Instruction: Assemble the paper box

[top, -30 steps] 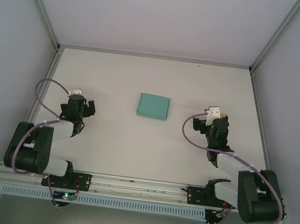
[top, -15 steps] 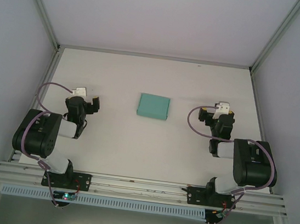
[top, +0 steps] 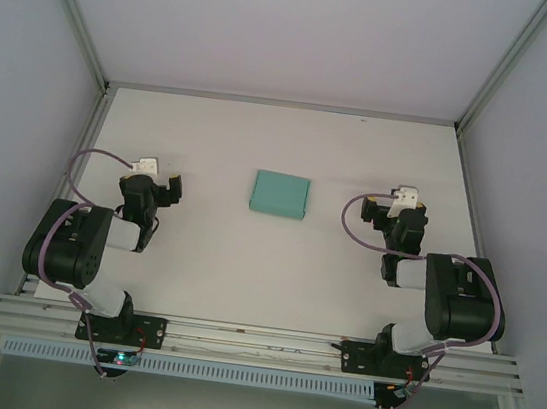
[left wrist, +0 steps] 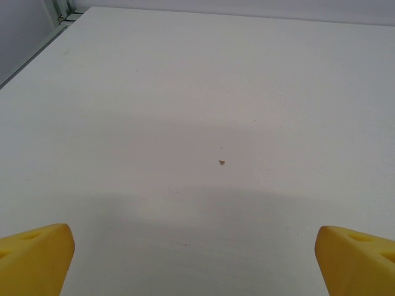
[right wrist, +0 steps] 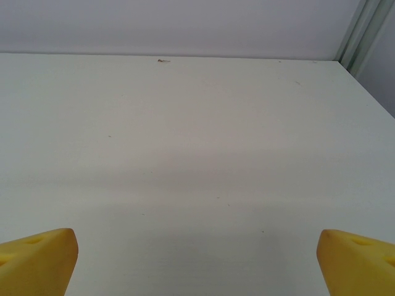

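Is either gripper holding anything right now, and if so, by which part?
Nothing is held. The left gripper and right gripper are both open over bare table, and the paper box lies on it between the arms, touched by neither.

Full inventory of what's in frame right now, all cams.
box: 1, teal, flat rectangle, mid-table between the two grippers, touching neither
table: 1, white, the whole work surface
speck: 1, brownish, on the table ahead of the left gripper
rail: 1, silver, near edge, at the arm bases
left arm: 1, black and white, left of the box
right arm: 1, black and white, right of the box
left gripper: 1, yellow fingertips, open, holding nothing
right gripper: 1, yellow fingertips, open, holding nothing
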Available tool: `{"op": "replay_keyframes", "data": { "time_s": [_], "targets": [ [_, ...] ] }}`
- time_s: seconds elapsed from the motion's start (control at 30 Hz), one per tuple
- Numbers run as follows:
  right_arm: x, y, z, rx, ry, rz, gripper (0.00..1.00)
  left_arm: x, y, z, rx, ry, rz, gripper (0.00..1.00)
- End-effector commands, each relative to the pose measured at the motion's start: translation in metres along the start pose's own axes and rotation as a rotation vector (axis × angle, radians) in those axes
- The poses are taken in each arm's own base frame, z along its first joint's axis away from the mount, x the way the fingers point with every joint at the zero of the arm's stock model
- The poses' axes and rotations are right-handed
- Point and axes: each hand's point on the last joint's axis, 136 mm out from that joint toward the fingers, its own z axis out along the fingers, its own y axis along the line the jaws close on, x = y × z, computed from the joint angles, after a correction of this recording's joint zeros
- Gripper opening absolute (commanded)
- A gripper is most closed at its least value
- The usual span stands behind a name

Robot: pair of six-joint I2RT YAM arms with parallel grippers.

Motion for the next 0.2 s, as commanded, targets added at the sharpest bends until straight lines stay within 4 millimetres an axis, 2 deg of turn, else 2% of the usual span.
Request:
{"op": "replay_keyframes", "data": {
  "time_s": [0.0,0.17],
  "targets": [
    [-0.0179,0.004,0.0008,-0.018,-0.049,0.021,0.99,-0.0183,-0.0004,0.0016,-0.007,-0.055,0.018,1.0],
    [-0.0173,0.0041,0.0007,-0.019,-0.047,0.021,0.98,-0.0185,-0.0012,0.0015,-0.006,-0.054,0.022,1.0]
  ]
}}
